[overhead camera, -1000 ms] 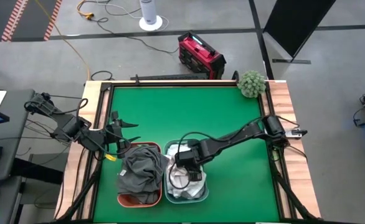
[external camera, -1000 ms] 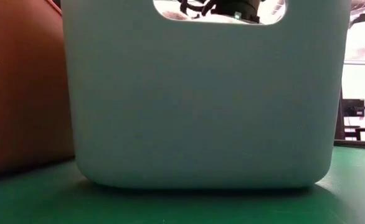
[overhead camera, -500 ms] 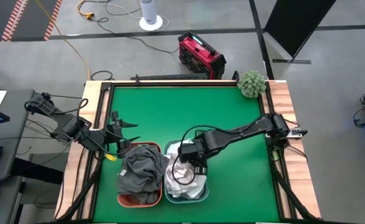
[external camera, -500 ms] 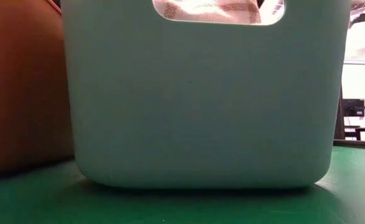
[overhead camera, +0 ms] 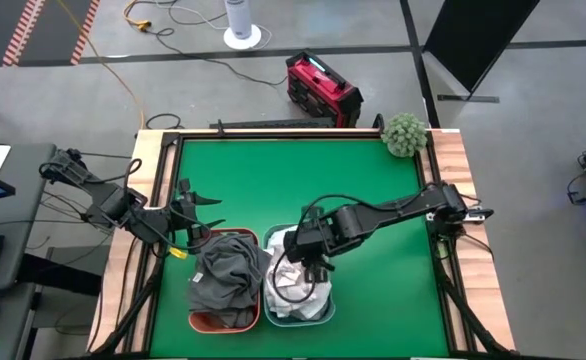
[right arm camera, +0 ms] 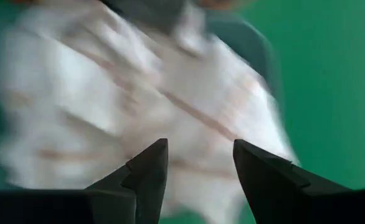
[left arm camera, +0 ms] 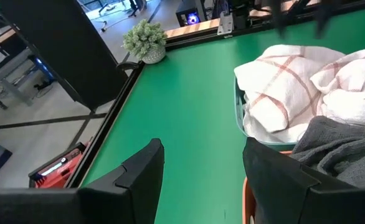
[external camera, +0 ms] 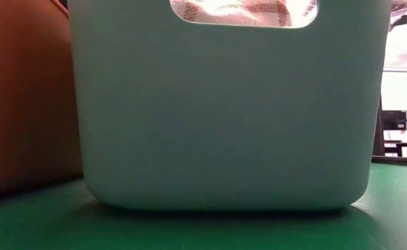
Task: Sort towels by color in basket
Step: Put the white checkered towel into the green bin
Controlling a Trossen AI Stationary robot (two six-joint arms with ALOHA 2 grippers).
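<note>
White red-checked cloth towels (overhead camera: 295,280) are heaped in the pale-teal plastic basket (overhead camera: 325,312) at the table's near edge, sorted from dark grey towels (overhead camera: 228,272) alongside; right gripper (overhead camera: 310,262) is held above, spread and empty; left gripper (overhead camera: 195,207), likewise spread, is parked at the left edge.

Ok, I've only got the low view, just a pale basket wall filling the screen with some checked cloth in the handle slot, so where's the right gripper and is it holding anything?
Observer: The right gripper is above the far edge of the pale basket, fingers open, holding nothing.
Operator: What's inside that basket?
Observer: White towels with red check lines, piled up to the rim.
Operator: And the brown thing on my left?
Observer: That's the orange basket, with dark grey towels heaped in it.
Operator: Where's the left arm?
Observer: The left gripper waits open by the table's left edge, beside the orange basket.
</note>
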